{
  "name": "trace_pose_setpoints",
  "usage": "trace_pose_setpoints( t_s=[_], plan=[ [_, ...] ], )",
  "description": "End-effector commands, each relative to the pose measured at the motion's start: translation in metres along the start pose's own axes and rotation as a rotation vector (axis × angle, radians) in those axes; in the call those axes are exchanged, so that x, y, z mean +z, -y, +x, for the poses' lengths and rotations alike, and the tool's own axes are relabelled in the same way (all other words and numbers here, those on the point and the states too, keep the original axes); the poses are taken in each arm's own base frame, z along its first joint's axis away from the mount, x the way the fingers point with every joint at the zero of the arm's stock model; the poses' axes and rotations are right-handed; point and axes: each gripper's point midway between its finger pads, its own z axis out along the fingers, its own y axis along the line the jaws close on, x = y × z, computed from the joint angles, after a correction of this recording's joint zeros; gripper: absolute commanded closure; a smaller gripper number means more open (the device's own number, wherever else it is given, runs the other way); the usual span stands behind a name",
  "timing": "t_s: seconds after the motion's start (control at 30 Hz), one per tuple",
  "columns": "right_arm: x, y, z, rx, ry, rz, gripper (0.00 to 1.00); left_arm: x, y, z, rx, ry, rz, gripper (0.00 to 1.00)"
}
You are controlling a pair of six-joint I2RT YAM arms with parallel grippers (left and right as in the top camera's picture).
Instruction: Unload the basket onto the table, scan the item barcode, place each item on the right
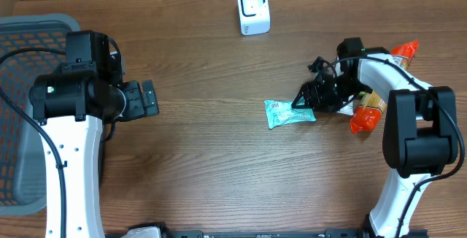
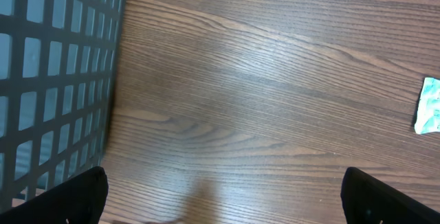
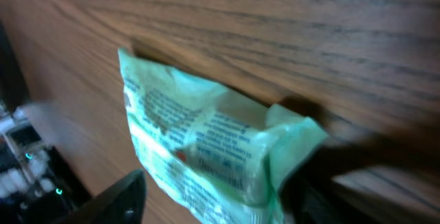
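**Green packet lying between the right arm's fingers**

The green packet (image 1: 290, 113) is lying flat on the table (image 1: 219, 172), right of centre. Its right end is sitting between the fingers of the right end effector (image 1: 306, 99), which are standing apart on either side of it, not clamping. Orange packets (image 1: 365, 120) are lying beside that arm. The white scanner (image 1: 253, 9) is standing well apart at the far edge. The left end effector (image 1: 142, 99) is hanging spread wide near the grey basket (image 1: 29, 26).

Probably a mock shop checkout: scanner (image 1: 253, 9), basket (image 1: 36, 23), wooden table (image 1: 204, 161).
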Motion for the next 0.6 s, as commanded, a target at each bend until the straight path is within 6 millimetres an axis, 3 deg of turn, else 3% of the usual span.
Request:
trace_pose_setpoints(
  t_s=[0.0,0.1,0.17,0.3,0.43,0.57],
  plan=[
    [0.01,-0.002,0.012,0.009,-0.011,-0.037,0.39,-0.003,-0.002,-0.003,0.017,0.009,-0.006,0.0],
    [0.015,0.002,0.016,0.029,-0.012,-0.037,0.51,-0.003,-0.002,-0.003,0.017,0.009,-0.006,0.0],
    [0.016,0.001,0.016,0.038,-0.01,-0.05,0.69,-0.003,-0.002,-0.003,0.017,0.009,-0.006,0.0],
    [0.012,-0.022,0.009,0.024,0.021,-0.186,0.95,-0.003,-0.002,-0.003,0.017,0.009,-0.006,0.01],
    [0.0,-0.052,-0.005,-0.013,0.072,-0.358,0.96,-0.003,-0.002,-0.003,0.017,0.009,-0.006,0.0],
    [-0.019,-0.065,-0.02,-0.04,0.095,-0.344,0.96,-0.003,-0.002,-0.003,0.017,0.009,-0.006,0.01]
  ],
)
